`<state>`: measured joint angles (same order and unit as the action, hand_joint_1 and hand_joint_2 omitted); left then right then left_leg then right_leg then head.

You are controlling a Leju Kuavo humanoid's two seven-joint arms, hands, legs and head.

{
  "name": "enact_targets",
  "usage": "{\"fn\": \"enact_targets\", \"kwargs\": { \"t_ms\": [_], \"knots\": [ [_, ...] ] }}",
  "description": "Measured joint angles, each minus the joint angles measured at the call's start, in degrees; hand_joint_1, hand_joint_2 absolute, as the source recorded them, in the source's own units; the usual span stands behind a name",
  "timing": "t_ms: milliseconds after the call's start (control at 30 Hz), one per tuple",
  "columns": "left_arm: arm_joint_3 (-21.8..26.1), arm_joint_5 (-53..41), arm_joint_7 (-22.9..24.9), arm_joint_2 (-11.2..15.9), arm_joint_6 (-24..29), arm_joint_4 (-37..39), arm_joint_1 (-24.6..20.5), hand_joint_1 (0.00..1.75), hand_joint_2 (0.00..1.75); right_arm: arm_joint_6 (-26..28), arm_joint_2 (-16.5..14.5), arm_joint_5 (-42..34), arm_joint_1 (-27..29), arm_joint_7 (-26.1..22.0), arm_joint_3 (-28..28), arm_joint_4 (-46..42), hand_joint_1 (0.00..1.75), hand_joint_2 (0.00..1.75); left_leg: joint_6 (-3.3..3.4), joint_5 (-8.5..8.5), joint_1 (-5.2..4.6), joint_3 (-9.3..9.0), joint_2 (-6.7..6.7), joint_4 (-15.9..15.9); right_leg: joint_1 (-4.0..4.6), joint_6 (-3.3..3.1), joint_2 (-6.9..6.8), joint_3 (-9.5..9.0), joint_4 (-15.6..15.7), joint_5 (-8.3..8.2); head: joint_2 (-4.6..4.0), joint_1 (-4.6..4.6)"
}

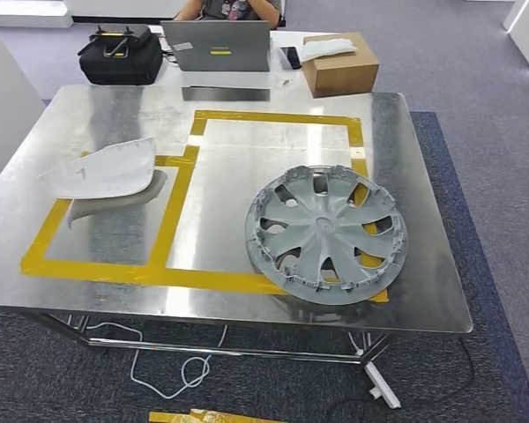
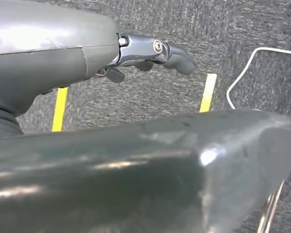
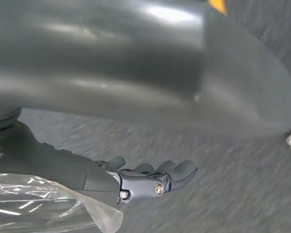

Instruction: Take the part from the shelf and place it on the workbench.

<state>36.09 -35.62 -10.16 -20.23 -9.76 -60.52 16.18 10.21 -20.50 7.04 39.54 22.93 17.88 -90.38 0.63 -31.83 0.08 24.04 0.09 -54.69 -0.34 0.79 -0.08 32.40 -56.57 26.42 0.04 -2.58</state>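
Workbench: We look down on a metal workbench point(image 1: 408, 159) marked with yellow tape point(image 1: 182, 189) into two outlined bays; we judge these are drop zones, so each part has a set place.
Wheel cover: A grey wheel cover point(image 1: 326, 233) lies flat in the right-hand bay, its near edge resting over the tape line and close to the bench's front edge.
White part: A white curved shell point(image 1: 102, 169) sits at the far corner of the left-hand bay, partly over the tape, with its reflection on the metal under it.
Task's thing: We cannot tell which of the two is the part named; both rest on the bench and neither is held, so placing looks finished to us.
Left hand: Our left hand point(image 2: 151, 51) hangs over grey carpet with fingers stretched out, loose and carrying nothing.
Right hand: Our right hand point(image 3: 151, 179) also hangs over carpet, fingers extended side by side, with nothing in it; clear plastic wrap point(image 3: 45, 204) shows beside the wrist.
Behind the bench: A laptop point(image 1: 217, 46), a black bag point(image 1: 121, 55) and a cardboard box point(image 1: 341, 66) stand on a table there, where a person sits.
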Motion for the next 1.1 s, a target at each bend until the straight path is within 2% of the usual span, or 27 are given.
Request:
{"fn": "enact_targets", "kwargs": {
  "t_ms": [67,100,133,167,233,267,300,333,367,433,467,500,533,600,633,667,700,733,767,800,833,867,933,967,1000,1033,1100],
  "knots": [
    [0.2,-0.2,-0.1,0.0,-0.3,0.0,-0.2,0.0,0.0,-2.1,0.0,-0.4,-1.5,-2.7,1.5,2.3,0.0,0.0,0.4,0.6,-0.07,0.66,0.08,0.1,-0.1,0.74,0.02,0.51,-0.1,-0.53,-0.01,0.03],
    [0.3,-0.3,-0.1,-0.1,-0.4,0.0,-0.3,0.0,0.0,-2.6,0.0,-0.4,-2.1,-3.5,2.3,3.3,0.0,0.0,0.77,1.1,-0.02,1.08,0.2,0.2,-0.2,1.09,0.01,0.88,-0.4,0.01,-0.01,0.01],
    [0.4,-0.4,-0.1,-0.1,-0.5,0.0,-0.4,0.0,0.0,-3.0,0.0,-0.3,-2.6,-3.9,3.0,4.2,0.0,0.0,1.19,1.67,0.04,1.59,0.34,0.3,-0.26,1.37,0.02,1.53,-1.6,1.48,-0.02,-0.07],
    [0.6,-0.4,-0.1,-0.1,-0.5,0.0,-0.5,0.0,0.0,-3.2,0.0,-0.2,-3.0,-4.1,3.6,4.9,0.0,0.0,1.54,2.27,0.1,2.23,0.5,0.4,-0.3,1.58,0.02,2.47,-3.8,3.92,-0.02,-0.14],
    [0.7,-0.4,-0.1,-0.1,-0.6,0.0,-0.5,0.0,0.0,-3.4,0.0,-0.1,-3.7,-4.3,4.5,6.1,0.0,0.0,1.89,3.31,-0.09,3.64,0.75,0.3,-0.32,1.86,0.02,4.39,-10.9,9.33,-0.02,-0.27],
    [0.8,-0.5,-0.2,-0.1,-0.6,0.0,-0.5,0.0,0.0,-3.4,0.0,-0.2,-3.9,-4.4,4.9,6.6,0.0,0.0,1.9,3.85,-0.2,4.43,0.87,0.2,-0.32,1.96,0.02,4.81,-14.1,10.78,-0.02,-0.27],
    [0.9,-0.5,-0.2,-0.1,-0.6,0.0,-0.5,0.0,0.0,-3.6,0.0,-0.2,-4.1,-4.7,5.1,7.0,0.0,0.0,1.88,4.37,-0.3,5.24,0.98,0.0,-0.31,2.0,0.01,4.45,-15.7,10.83,-0.02,-0.26],
    [1.0,-0.4,-0.3,-0.1,-0.6,0.0,-0.6,0.0,0.0,-3.8,0.0,-0.2,-4.3,-5.0,5.4,7.2,0.0,0.0,1.83,4.85,-0.37,6.05,1.06,-0.2,-0.31,1.97,0.01,3.11,-15.4,9.71,-0.02,-0.25],
    [1.0,-0.3,-0.4,-0.1,-0.6,0.0,-0.6,0.0,0.0,-4.3,0.0,0.0,-4.5,-5.5,5.6,7.4,0.0,0.0,1.73,5.29,-0.41,6.81,1.11,-0.4,-0.31,1.87,0.0,0.8,-13.0,8.0,-0.02,-0.26],
    [1.0,0.1,-0.5,-0.1,-0.7,0.0,-0.7,0.0,0.0,-6.1,0.0,1.0,-5.3,-6.6,6.2,7.9,0.0,0.0,1.38,6.04,-0.55,8.01,1.15,-1.0,-0.25,1.5,0.0,-5.68,-4.6,5.87,-0.02,-0.27],
    [1.0,0.5,-0.5,-0.1,-0.7,0.0,-0.7,0.0,0.0,-7.2,0.0,1.7,-5.9,-7.0,6.6,8.4,0.0,0.0,1.12,6.47,-0.64,8.46,1.17,-1.3,-0.2,1.27,0.0,-8.27,-0.7,5.88,-0.01,-0.24],
    [1.0,0.8,-0.4,-0.1,-0.7,0.0,-0.8,0.0,0.0,-8.3,0.0,2.6,-6.6,-7.4,7.1,9.0,0.0,0.0,0.84,6.94,-0.71,8.84,1.19,-1.5,-0.12,1.06,0.02,-9.83,1.9,6.28,-0.01,-0.27],
    [1.0,1.0,-0.3,-0.1,-0.7,0.0,-0.7,0.0,0.0,-9.3,0.0,3.4,-7.1,-7.8,7.7,9.6,0.0,0.0,0.54,7.42,-0.77,9.17,1.2,-1.6,-0.03,0.82,0.03,-10.34,3.3,6.57,-0.01,-0.27],
    [1.0,1.4,0.2,0.0,-0.7,0.0,-0.6,0.0,0.0,-10.7,0.0,4.7,-7.9,-8.2,8.8,11.1,0.0,0.0,-0.11,7.67,-0.67,9.77,1.02,-1.8,-0.1,0.09,-0.09,-9.36,3.6,6.16,0.0,-0.31],
    [1.1,1.5,0.4,0.0,-0.6,0.0,-0.4,0.0,0.0,-11.3,0.0,5.2,-8.2,-8.4,9.2,11.7,0.0,0.0,-0.46,6.32,-0.57,10.15,0.83,-2.7,-0.17,-0.41,-0.2,-8.85,3.6,5.66,0.0,-0.19],
    [1.1,1.5,0.5,0.0,-0.5,0.0,-0.2,0.0,0.0,-11.7,0.0,5.6,-8.5,-8.6,9.6,12.2,0.0,0.0,-0.81,4.02,-0.46,10.68,0.63,-4.5,-0.26,-0.88,-0.32,-8.28,3.7,5.09,0.0,-0.08],
    [1.2,1.5,0.6,0.0,-0.5,0.0,-0.1,0.0,0.0,-12.1,0.0,5.9,-8.7,-8.7,9.9,12.6,0.0,0.0,-1.13,0.84,-0.3,11.36,0.48,-7.6,-0.25,-1.17,-0.41,-7.64,3.6,4.53,0.0,0.05],
    [1.2,1.6,0.6,0.0,-0.5,0.0,0.0,0.0,0.0,-12.4,0.0,6.2,-8.8,-8.8,10.1,12.9,0.0,0.0,-1.37,-2.11,-0.18,12.0,0.43,-11.2,-0.22,-1.35,-0.46,-6.92,3.5,3.97,-0.01,0.13],
    [1.3,1.5,0.6,0.0,-0.5,0.0,0.0,0.0,0.0,-12.8,0.0,6.5,-9.0,-8.9,10.3,13.1,0.0,0.0,-1.56,-3.93,-0.07,12.38,0.43,-14.6,-0.18,-1.34,-0.54,-6.12,3.3,3.46,-0.01,0.13],
    [1.4,1.5,0.6,0.0,-0.5,0.0,0.0,0.0,0.0,-13.3,0.0,6.9,-9.1,-8.9,10.5,13.3,0.0,0.0,-1.68,-4.48,0.05,12.23,0.43,-17.0,-0.16,-1.28,-0.61,-5.24,3.0,2.97,-0.02,0.13],
    [1.4,1.5,0.6,0.0,-0.5,0.0,-0.1,0.0,0.0,-13.8,0.0,7.4,-9.2,-9.0,10.7,13.5,0.0,0.0,-1.74,-3.62,0.16,11.31,0.42,-17.4,-0.16,-1.18,-0.66,-4.45,2.6,2.56,-0.02,0.13],
    [1.5,1.5,0.6,0.0,-0.6,0.0,-0.2,0.0,0.0,-14.4,0.0,8.1,-9.4,-9.1,10.9,13.6,0.0,0.0,-1.72,-1.98,0.27,9.46,0.41,-15.7,-0.17,-1.06,-0.67,-3.59,2.1,2.17,-0.02,0.14],
    [1.5,1.4,0.6,0.0,-0.7,-0.1,-0.5,0.0,0.0,-15.5,0.0,9.3,-9.9,-9.4,11.4,14.0,0.0,0.0,-1.51,0.63,0.4,4.15,0.22,-8.3,-0.1,-0.63,-0.57,-2.0,1.1,1.46,-0.01,0.17],
    [1.5,1.4,0.6,0.0,-0.7,-0.1,-0.7,0.0,0.0,-15.9,0.0,9.8,-10.2,-9.6,11.7,14.2,0.0,0.0,-1.27,0.9,0.39,1.87,0.05,-4.6,-0.02,-0.33,-0.52,-1.21,0.6,1.07,-0.01,0.16],
    [1.5,1.3,0.6,0.0,-0.8,-0.1,-0.8,0.0,0.0,-16.2,0.0,10.1,-10.5,-9.7,12.0,14.4,0.0,0.0,-1.04,0.69,0.34,0.55,-0.11,-2.0,0.05,-0.01,-0.51,-0.6,0.3,0.64,-0.01,0.16],
    [1.5,1.3,0.6,0.0,-0.8,-0.1,-1.0,0.0,0.0,-16.3,0.0,10.3,-10.7,-9.8,12.2,14.5,0.0,0.0,-0.84,0.39,0.24,0.13,-0.23,-0.7,0.11,0.31,-0.51,-0.06,0.1,0.13,0.0,0.14],
    [1.5,1.2,0.6,0.0,-0.9,-0.2,-1.1,0.0,0.0,-16.6,0.0,10.6,-11.0,-9.9,12.6,14.8,0.0,0.0,-0.2,0.64,0.29,0.88,-0.11,-0.2,0.1,1.0,-0.42,0.76,0.0,-0.44,0.0,0.12]
  ]
}}
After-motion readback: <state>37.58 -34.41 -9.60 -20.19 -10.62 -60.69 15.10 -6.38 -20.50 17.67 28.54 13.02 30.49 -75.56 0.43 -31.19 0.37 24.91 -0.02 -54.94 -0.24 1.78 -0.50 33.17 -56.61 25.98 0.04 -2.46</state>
